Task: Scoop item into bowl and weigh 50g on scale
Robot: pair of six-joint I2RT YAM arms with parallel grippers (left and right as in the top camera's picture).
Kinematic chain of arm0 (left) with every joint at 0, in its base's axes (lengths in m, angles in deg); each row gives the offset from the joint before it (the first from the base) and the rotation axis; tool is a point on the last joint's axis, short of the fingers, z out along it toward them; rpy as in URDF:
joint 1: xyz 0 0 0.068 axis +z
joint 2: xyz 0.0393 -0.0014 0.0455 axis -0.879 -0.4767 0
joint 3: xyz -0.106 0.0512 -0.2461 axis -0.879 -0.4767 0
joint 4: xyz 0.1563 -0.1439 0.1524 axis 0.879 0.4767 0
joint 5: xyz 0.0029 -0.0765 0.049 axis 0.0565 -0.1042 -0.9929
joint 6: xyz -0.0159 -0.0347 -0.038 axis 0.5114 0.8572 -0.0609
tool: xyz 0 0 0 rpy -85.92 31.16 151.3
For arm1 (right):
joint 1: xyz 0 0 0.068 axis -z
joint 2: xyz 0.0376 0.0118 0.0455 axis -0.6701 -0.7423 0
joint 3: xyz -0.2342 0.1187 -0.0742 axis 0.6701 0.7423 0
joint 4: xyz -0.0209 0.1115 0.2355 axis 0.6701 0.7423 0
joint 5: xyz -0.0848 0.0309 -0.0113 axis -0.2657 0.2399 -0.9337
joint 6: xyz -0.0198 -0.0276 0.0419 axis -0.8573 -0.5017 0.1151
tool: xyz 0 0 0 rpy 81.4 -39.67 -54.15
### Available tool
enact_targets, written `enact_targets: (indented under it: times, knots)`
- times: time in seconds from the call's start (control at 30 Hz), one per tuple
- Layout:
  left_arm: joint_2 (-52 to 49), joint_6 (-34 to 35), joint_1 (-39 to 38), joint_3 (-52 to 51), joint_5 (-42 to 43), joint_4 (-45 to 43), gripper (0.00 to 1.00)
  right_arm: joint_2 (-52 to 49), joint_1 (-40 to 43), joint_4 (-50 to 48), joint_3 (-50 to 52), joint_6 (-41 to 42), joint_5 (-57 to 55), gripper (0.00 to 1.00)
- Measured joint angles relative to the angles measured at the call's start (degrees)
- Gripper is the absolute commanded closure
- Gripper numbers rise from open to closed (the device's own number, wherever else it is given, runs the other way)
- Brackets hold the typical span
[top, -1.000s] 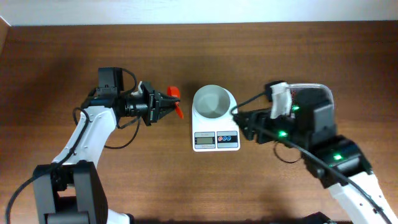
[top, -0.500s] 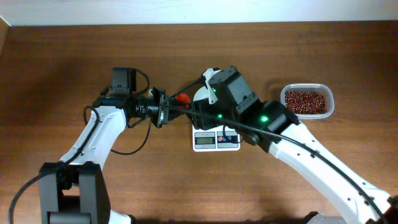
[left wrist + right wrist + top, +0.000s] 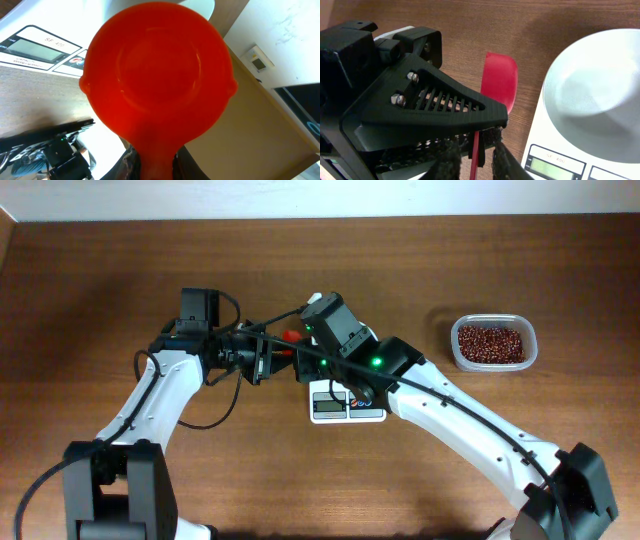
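My left gripper (image 3: 268, 352) is shut on the handle of a red scoop (image 3: 291, 337), held tipped on its side just left of the scale. In the left wrist view the empty scoop (image 3: 157, 75) fills the frame. My right gripper (image 3: 475, 159) has reached across the scale (image 3: 347, 408). Its fingers stand apart on either side of the scoop's thin red handle (image 3: 476, 150), right beside the left gripper's jaws. The white bowl (image 3: 600, 85) sits empty on the scale (image 3: 555, 162); overhead it is hidden under the right arm. The beans (image 3: 490, 343) lie in a clear tub at the right.
The clear plastic tub (image 3: 531, 350) stands to the right of the scale, apart from both arms. The right arm (image 3: 450, 420) stretches diagonally over the scale. The scale's display (image 3: 35, 47) shows in the left wrist view.
The right arm swung from the tub on the right, across the scale, to the scoop handle. The left gripper carried the scoop slightly rightward towards the scale.
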Motion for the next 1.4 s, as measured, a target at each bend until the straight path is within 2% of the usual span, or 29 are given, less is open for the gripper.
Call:
enact_targets:
  times: [0.07, 0.13, 0.17, 0.23, 0.27, 0.33, 0.37, 0.47, 0.53, 0.67, 0.7, 0.73, 0.77, 0.83, 0.97, 1.03, 1.1, 1.23, 1.4]
  knots:
    - [0.0, 0.0, 0.0, 0.0, 0.0, 0.0, 1.00, 0.0, 0.0, -0.1, 0.0, 0.9, -0.2, 0.96]
    - [0.0, 0.0, 0.0, 0.0, 0.0, 0.0, 0.99, 0.0, 0.0, -0.1, 0.0, 1.5, -0.4, 0.96]
    - [0.0, 0.0, 0.0, 0.0, 0.0, 0.0, 0.96, 0.0, 0.0, -0.1, 0.0, 1.5, -0.4, 0.95]
    - [0.0, 0.0, 0.0, 0.0, 0.0, 0.0, 0.96, 0.0, 0.0, -0.1, 0.0, 1.6, -0.4, 0.96]
    - [0.0, 0.0, 0.0, 0.0, 0.0, 0.0, 0.93, 0.0, 0.0, -0.1, 0.0, 1.5, -0.4, 0.96]
    - [0.0, 0.2, 0.0, 0.0, 0.0, -0.1, 0.70, 0.0, 0.0, -0.1, 0.0, 1.6, -0.8, 0.96]
    - [0.0, 0.2, 0.0, 0.0, 0.0, -0.2, 0.53, 0.0, -0.1, -0.1, 0.0, 1.2, -0.9, 0.96]
    - [0.0, -4.1, 0.0, 0.0, -1.4, -1.0, 0.41, 0.0, 0.0, 0.0, 0.0, 0.0, -1.5, 0.96]
    - [0.0, -12.3, 0.0, 0.0, -1.2, -5.4, 0.37, -0.4, 0.5, 2.3, -2.2, -2.2, -0.9, 0.96]
    - [0.1, -23.3, 3.9, 0.0, 0.4, -7.9, 0.30, -1.0, 5.1, 12.6, -11.1, -7.6, 7.7, 0.96]
    - [0.1, -27.4, 5.5, 0.0, 0.3, -8.0, 0.07, -1.0, 7.3, 15.9, -13.1, -9.1, 9.7, 0.96]
    - [0.1, -29.9, 7.1, 0.0, 0.2, -7.9, 0.01, -1.0, 9.6, 19.3, -15.0, -10.4, 10.8, 0.96]
    - [0.1, -33.7, 8.6, 0.0, 0.2, -7.6, 0.01, -1.0, 14.2, 25.6, -17.5, -12.9, 11.6, 0.96]
    - [0.1, -38.7, 9.1, 0.0, 0.3, -7.5, 0.01, -1.0, 19.6, 30.7, -18.5, -15.9, 11.9, 0.96]
    - [0.1, -48.7, 9.1, 0.0, 0.2, -7.4, 0.01, -1.0, 36.3, 39.6, -19.3, -21.9, 12.0, 0.96]
    - [0.1, -50.6, 9.1, 0.0, 0.0, -7.3, 0.01, -1.2, 43.5, 45.0, -22.7, -24.5, 10.0, 0.96]
    - [0.1, -52.2, 9.1, 0.0, -0.2, -7.3, 0.01, -1.1, 47.6, 47.1, -24.0, -25.3, 2.7, 0.96]
    - [0.1, -55.6, 6.7, 0.0, -5.4, -6.5, 0.01, -3.0, 48.0, 47.4, -24.1, -29.4, -6.9, 0.96]
    - [0.1, -60.0, 5.4, 0.0, -9.3, -6.4, 0.01, -12.1, 48.0, 46.7, -24.2, -34.2, -10.1, 0.96]
